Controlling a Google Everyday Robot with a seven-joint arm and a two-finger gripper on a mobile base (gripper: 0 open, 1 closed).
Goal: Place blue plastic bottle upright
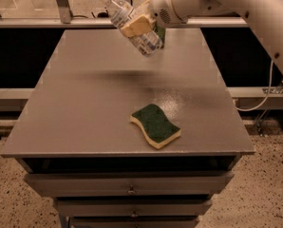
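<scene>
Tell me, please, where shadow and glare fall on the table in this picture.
Camera view: the gripper, above the far part of the table, grips the tilted blue plastic bottle in the air; a soft, dark shadow lies on the table below it, not touching the bottle; a speckled sheen brightens the table just beyond the sponge.

Rounded white arm (pixel 193 1), tan jaws aloft

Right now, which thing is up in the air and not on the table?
The blue plastic bottle: tilted, clamped in the gripper above the table's far side. The green sponge lies on the table.
</scene>
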